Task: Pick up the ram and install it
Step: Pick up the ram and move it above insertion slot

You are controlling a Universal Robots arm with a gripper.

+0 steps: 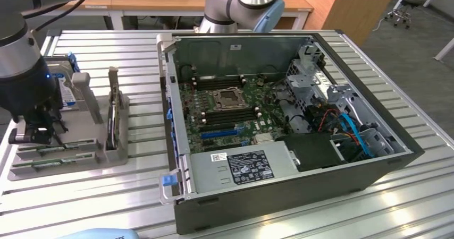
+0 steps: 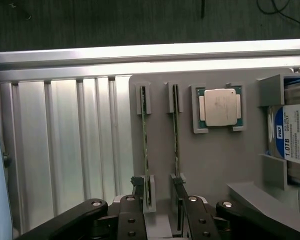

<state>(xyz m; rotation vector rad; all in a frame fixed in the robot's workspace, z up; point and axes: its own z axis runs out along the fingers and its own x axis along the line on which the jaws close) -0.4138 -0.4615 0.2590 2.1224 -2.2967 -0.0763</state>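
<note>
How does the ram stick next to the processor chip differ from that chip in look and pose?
The ram stick is long, narrow and green; the processor chip is square and silver. The ram stick stands on edge; the processor chip lies flat. Both sit on the grey tray.

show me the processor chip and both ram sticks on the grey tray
processor chip (image 2: 219,106), wrist view, centre of its silver lid.
ram stick next to that chip (image 2: 176,135), wrist view, middle of its upper edge.
other ram stick (image 2: 145,142), wrist view, middle of its upper edge.
</note>
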